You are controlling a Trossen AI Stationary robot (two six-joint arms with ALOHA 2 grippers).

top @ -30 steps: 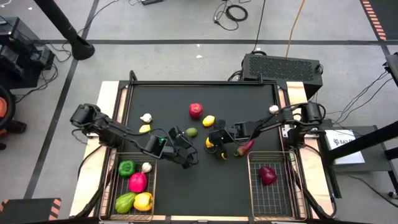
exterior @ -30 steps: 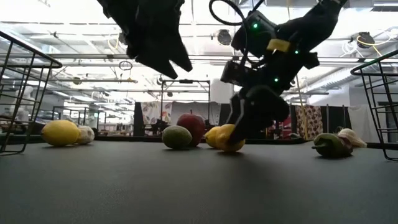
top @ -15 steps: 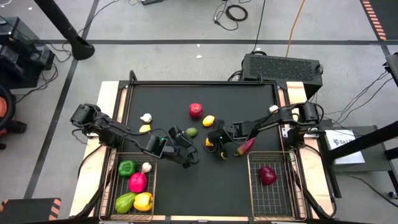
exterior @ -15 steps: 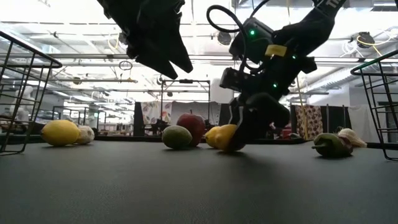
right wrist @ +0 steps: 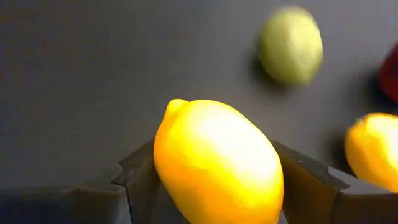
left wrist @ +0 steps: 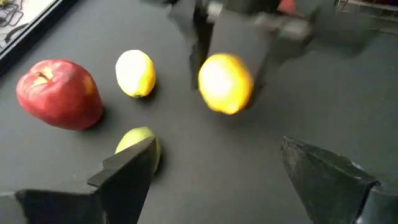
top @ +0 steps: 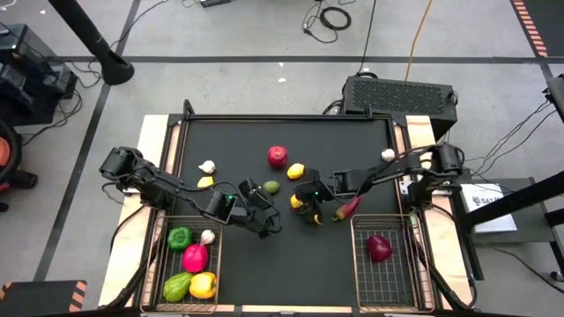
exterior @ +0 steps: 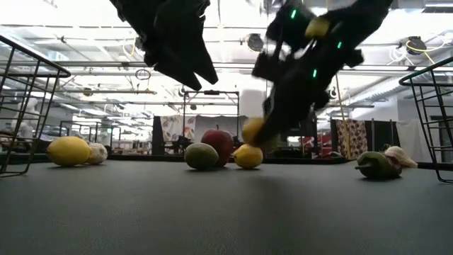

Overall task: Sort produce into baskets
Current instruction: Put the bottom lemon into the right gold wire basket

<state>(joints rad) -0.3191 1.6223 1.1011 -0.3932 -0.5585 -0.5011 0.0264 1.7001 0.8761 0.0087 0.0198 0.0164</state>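
Observation:
My right gripper [top: 306, 208] is near the table's middle, shut on a yellow lemon [right wrist: 217, 162] that hangs above the mat [exterior: 253, 131]. My left gripper [top: 269, 224] hovers open just to its left, nothing between its fingers [left wrist: 217, 168]. On the mat lie a lime [top: 271, 187], a second lemon [top: 295, 171], a red apple [top: 278, 156], a dark red chili [top: 346, 208], a garlic bulb [top: 207, 165] and a third lemon [top: 204, 181]. The left basket [top: 218, 264] holds several pieces. The right basket [top: 354, 264] holds one dark red piece [top: 379, 247]. My right gripper pinches the lemon between its two fingers [right wrist: 140, 177], one on each long side [right wrist: 163, 155]. The fingers slant down from the table's right side. The lemon is lifted clear of the mat, with the pointed tip [right wrist: 176, 104] sticking out ahead of the fingers.
Another garlic bulb [top: 388, 154] lies at the mat's right edge. A black box [top: 401, 92] stands behind the table's far edge. The two baskets sit at the near corners, with bare mat between them.
My right gripper has taken hold of the lemon that lay on the mat and has risen with it, so the lemon now hangs clear of the mat. The second lemon behind it shows again in the low view.

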